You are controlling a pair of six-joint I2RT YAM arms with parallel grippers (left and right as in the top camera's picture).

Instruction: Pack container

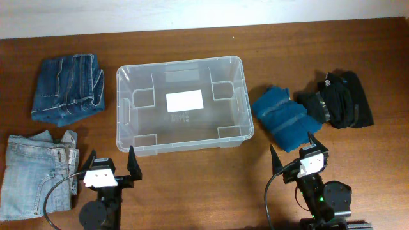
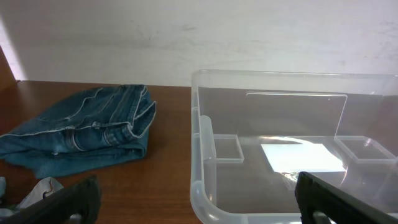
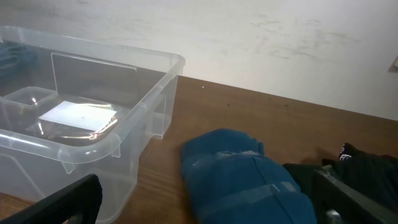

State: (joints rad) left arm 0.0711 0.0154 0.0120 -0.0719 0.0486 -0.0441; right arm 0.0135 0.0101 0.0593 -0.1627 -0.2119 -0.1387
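Note:
The clear plastic container (image 1: 128, 121) sits in the middle of the table with nothing in it, a white label on its bottom; it also shows in the left wrist view (image 2: 205, 186) and the right wrist view (image 3: 124, 134). Dark folded jeans (image 1: 67, 86) (image 2: 87, 127) lie at its left. Light jeans (image 1: 35, 176) lie at the front left. A teal folded garment (image 1: 281, 116) (image 3: 245, 180) and a black garment (image 1: 339, 99) (image 3: 373, 168) lie at its right. My left gripper (image 1: 111, 158) (image 2: 199, 214) is open in front of the container's front left corner. My right gripper (image 1: 295, 145) (image 3: 208, 211) is open in front of the teal garment.
The table is brown wood (image 1: 192, 185). A pale wall runs behind the table's far edge (image 2: 186, 37).

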